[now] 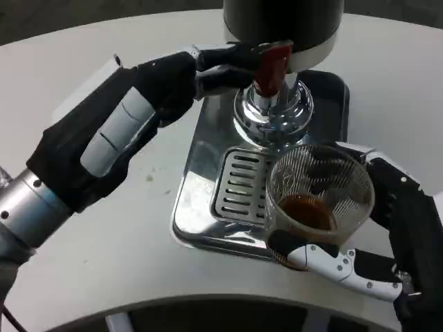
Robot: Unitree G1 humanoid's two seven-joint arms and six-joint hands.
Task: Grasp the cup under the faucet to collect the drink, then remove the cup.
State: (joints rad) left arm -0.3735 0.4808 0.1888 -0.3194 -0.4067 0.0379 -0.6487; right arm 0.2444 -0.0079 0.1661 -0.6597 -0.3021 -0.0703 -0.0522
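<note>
Right robot hand (374, 242) grips one cup (320, 200); left robot hand (173, 79) touches one faucet lever (271, 63).

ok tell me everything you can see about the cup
The cup is clear ribbed plastic by its look, upright, with a shallow pool of brown drink at the bottom. The right hand grips it from the side and below, over the front right corner of the steel drip tray, just forward of the faucet.

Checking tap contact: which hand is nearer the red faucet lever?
Left. The left hand reaches in from the left, its fingers at the red faucet lever. The right hand sits lower, holding the cup below the lever.
</note>
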